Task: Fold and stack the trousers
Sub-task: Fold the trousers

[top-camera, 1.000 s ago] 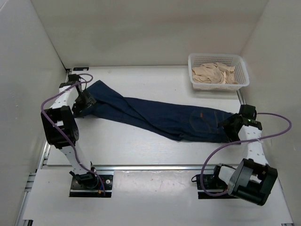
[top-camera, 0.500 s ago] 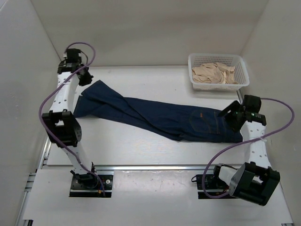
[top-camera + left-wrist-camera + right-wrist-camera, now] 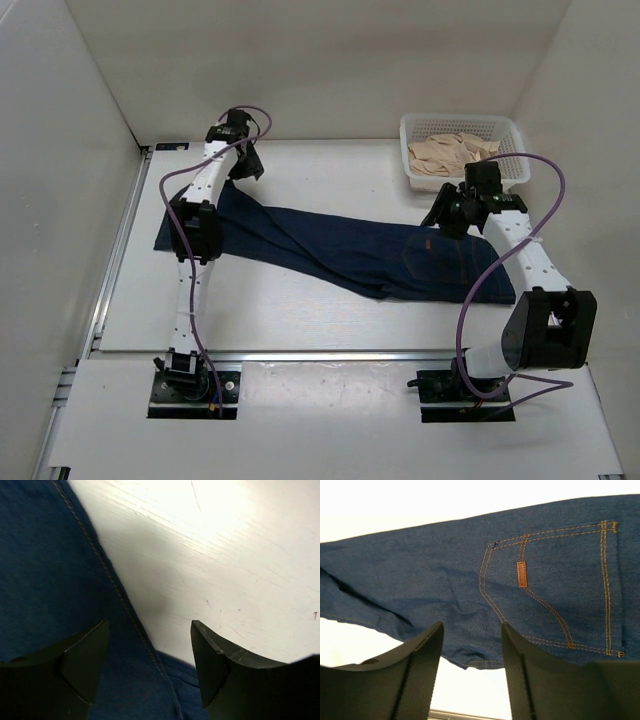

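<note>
The trousers [image 3: 350, 250] lie stretched across the worktop [image 3: 300, 320], from far-left corner to right edge. The left gripper [image 3: 149, 625] hovers wide and the right gripper [image 3: 471, 626] half open, both empty; pinching only one layer could skew the fold

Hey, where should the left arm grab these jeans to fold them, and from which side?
Probably the leg end of the jeans, at the stitched side edge. Lower the open left pincer from above, jaws astride that edge, one on denim, one on bare table: the cloth lies flat, so only an edge offers purchase.
</note>
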Tool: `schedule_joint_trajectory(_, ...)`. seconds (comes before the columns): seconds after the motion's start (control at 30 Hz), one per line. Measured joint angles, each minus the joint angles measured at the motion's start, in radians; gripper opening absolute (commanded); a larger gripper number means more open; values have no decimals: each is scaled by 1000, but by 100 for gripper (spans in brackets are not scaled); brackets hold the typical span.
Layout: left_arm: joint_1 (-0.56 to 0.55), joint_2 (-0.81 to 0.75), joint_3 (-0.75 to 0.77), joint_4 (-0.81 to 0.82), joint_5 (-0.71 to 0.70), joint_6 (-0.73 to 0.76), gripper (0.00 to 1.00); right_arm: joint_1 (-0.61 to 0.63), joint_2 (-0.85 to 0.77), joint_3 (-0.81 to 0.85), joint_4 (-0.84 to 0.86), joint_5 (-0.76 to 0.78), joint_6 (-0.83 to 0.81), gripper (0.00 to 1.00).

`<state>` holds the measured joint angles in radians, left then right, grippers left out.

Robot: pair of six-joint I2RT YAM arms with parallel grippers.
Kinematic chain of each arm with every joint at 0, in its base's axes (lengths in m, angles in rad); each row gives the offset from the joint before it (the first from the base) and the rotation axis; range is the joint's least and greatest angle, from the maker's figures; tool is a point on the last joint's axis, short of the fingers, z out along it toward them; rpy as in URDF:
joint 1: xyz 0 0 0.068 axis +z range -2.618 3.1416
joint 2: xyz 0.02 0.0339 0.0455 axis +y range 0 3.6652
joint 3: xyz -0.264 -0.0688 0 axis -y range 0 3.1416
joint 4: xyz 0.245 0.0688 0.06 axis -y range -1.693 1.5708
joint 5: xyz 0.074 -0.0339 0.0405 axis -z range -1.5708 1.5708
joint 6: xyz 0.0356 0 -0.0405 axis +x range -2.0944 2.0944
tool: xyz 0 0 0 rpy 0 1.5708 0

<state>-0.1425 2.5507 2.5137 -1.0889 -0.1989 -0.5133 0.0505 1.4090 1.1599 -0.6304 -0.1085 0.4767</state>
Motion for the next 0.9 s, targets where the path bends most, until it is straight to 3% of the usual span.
schedule_joint_trajectory(0.2,-16,56,22,-37,-52,-7,73,16,6,0,0,0,-10,56)
schedule_joint_trajectory(0.4,-14,105,25,-55,-98,6,54,17,6,-8,2,9,-11,56)
schedule_joint_trajectory(0.43,-14,105,25,-57,-101,10,35,17,6,-10,2,11,-11,56)
schedule_joint_trajectory(0.5,-17,106,25,-58,-106,16,10,17,6,-11,2,13,-11,56)
schedule_joint_trajectory(0.67,-18,74,-32,-48,-123,18,10,17,6,-11,5,13,-11,56)
schedule_joint_trajectory(0.9,-18,-259,-416,20,-167,-55,10,17,4,-20,6,11,-11,56)
